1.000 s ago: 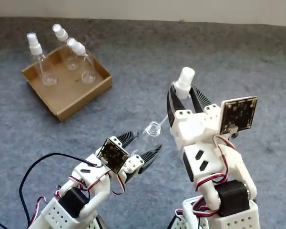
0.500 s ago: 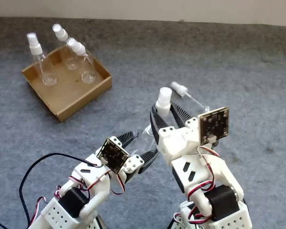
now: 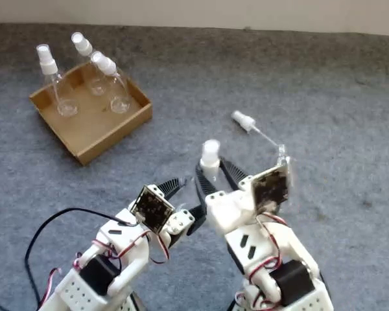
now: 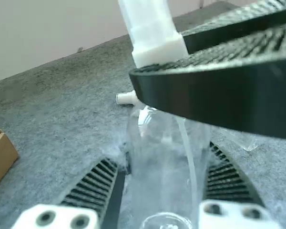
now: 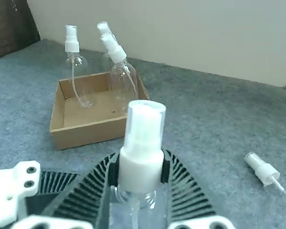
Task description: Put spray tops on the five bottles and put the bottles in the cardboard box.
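Right claw (image 3: 211,166) clamped on a spray top (image 3: 211,149), held upright. From the right wrist view I see it sitting over the mouth of a clear bottle (image 4: 162,162), its tube running down inside the glass; I cannot tell whether it is fully seated. Left claw (image 3: 189,196) just beside the right one, fingers closed on the body of that bottle from both sides. Both claws are near the front middle of the grey tabletop (image 3: 337,84). Box (image 3: 110,133) at far left, well apart from the arms. Three capped bottles (image 3: 113,84) stand in it. One loose top (image 3: 244,121) lies on its side beyond the right claw, its tube trailing to the right.
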You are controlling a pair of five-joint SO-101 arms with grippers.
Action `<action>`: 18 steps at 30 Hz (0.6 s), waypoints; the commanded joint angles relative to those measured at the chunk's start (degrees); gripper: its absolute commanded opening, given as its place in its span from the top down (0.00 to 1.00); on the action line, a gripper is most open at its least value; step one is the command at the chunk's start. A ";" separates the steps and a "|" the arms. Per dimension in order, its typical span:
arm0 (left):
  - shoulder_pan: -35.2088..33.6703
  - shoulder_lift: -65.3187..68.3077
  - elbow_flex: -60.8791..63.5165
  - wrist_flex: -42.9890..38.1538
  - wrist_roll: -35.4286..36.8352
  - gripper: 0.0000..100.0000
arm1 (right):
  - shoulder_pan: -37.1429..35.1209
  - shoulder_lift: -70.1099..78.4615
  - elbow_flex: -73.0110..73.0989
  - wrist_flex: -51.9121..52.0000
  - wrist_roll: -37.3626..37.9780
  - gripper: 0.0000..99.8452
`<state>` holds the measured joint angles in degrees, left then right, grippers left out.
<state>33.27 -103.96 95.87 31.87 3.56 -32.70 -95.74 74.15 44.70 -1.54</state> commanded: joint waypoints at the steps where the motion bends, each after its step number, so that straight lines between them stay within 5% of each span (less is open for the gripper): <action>1: -1.19 -0.66 1.27 -0.35 0.44 0.92 | -2.24 -1.01 -0.13 2.86 2.64 0.98; 8: -1.27 -0.66 1.27 -0.35 0.44 0.92 | -0.13 -3.30 -0.66 9.80 2.81 0.87; 18: -1.36 -0.66 1.27 -0.35 0.44 0.92 | 5.93 -9.45 -0.75 9.80 2.81 0.87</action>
<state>33.36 -103.78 95.87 31.87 3.56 -31.03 -103.91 74.24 54.02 0.48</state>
